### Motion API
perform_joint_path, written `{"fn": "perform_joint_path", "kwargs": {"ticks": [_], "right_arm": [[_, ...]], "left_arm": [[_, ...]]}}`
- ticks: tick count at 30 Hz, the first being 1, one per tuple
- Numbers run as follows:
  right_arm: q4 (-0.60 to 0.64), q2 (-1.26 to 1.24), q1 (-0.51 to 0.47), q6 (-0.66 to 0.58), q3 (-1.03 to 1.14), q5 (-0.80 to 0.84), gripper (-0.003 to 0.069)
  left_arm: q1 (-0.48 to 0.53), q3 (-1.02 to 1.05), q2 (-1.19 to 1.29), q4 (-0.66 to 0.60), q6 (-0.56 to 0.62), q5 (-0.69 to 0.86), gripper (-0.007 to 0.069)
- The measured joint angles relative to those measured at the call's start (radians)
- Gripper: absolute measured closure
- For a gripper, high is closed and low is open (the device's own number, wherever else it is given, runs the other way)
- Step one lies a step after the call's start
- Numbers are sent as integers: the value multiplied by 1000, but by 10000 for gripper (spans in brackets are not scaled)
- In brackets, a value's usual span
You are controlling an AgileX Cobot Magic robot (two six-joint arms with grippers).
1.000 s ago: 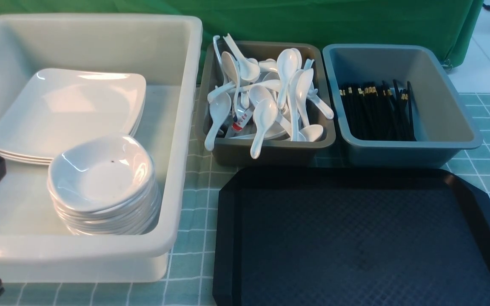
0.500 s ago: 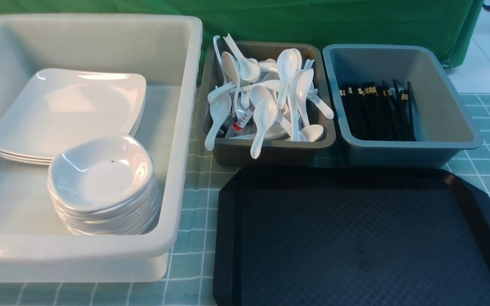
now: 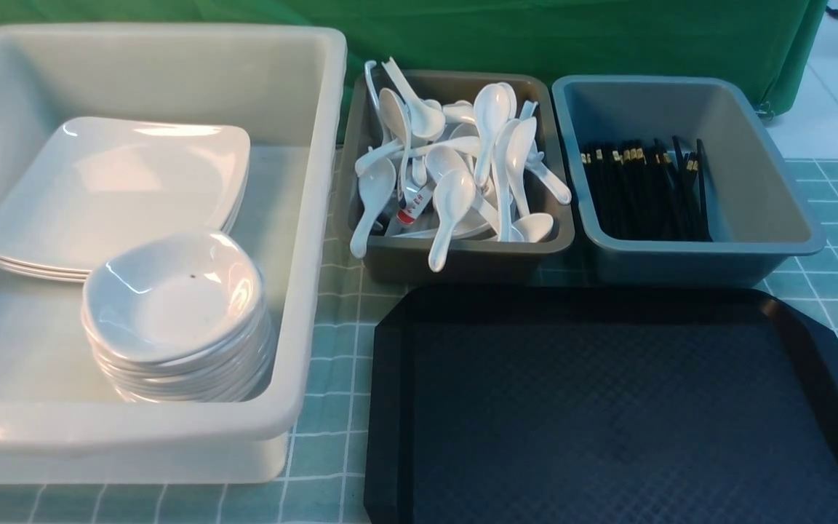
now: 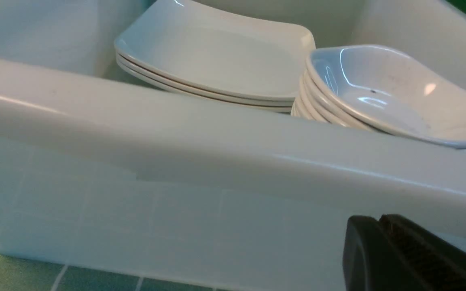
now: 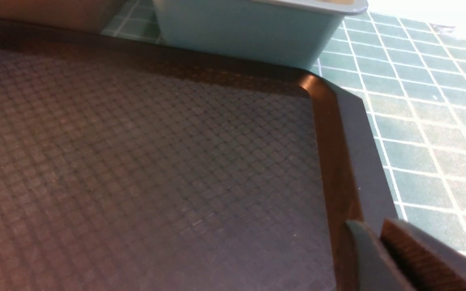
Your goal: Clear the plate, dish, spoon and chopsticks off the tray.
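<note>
The black tray [image 3: 608, 407] lies bare at the front right, its textured floor [image 5: 136, 161] holding nothing. White square plates [image 3: 113, 189] are stacked in the big white tub [image 3: 310, 218], beside a stack of small dishes [image 3: 172, 298]. White spoons [image 3: 455, 167] fill the brown tub, and black chopsticks [image 3: 644, 189] lie in the grey-blue tub. My left gripper [image 4: 372, 220] is shut and empty, low outside the white tub's near wall [image 4: 217, 133]. My right gripper [image 5: 372, 226] hangs over the tray's right rim, its jaws a sliver apart with nothing between them.
The brown tub [image 3: 463, 258] and the grey-blue tub [image 3: 768, 182] stand just behind the tray. The white tub takes up the left side. A green checked cloth [image 3: 332, 378] covers the table, with a green curtain behind.
My left gripper has drawn back from the white tub's left side; only a dark tip now shows at the front view's lower left corner. Dishes and tray have not moved.
</note>
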Motion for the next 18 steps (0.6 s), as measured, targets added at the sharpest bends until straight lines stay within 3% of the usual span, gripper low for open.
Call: {"fn": "perform_joint_path", "kwargs": {"ticks": [18], "right_arm": [[0, 0, 0, 3, 0, -2, 501]], "left_arm": [[0, 0, 0, 10, -13, -11, 615]]}}
